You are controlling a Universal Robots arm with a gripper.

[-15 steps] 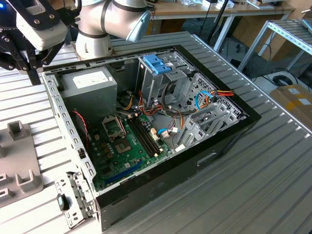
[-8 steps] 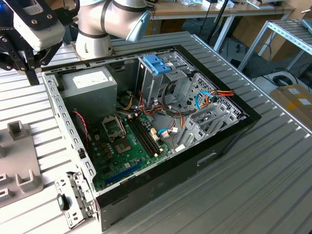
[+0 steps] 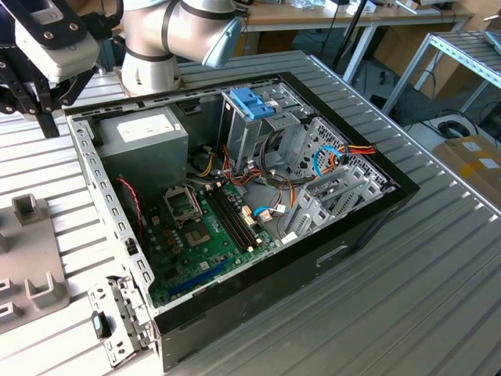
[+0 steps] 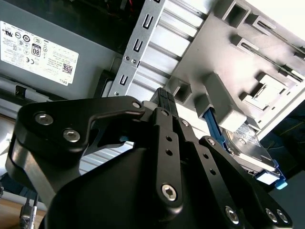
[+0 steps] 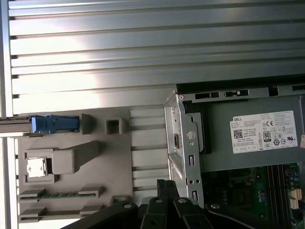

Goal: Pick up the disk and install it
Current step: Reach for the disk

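Nothing is done yet — the flat silver-grey metal disk with a light-blue frame [image 4: 247,149] sits in its grey plastic holder [image 4: 224,52]. The black gripper [image 4: 164,96] is clenched and empty.

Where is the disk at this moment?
In the second wrist view the disk sits at the edge of the grey holder plate, outside the open computer case.

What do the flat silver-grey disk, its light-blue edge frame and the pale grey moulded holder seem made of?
Flat silver-grey disk: likely bare metal, shiny with reflections. Its light-blue edge frame: probably plastic, evenly coloured, dull. Pale grey moulded holder: seemingly matte plastic, with blocky rounded forms; painted metal is possible.
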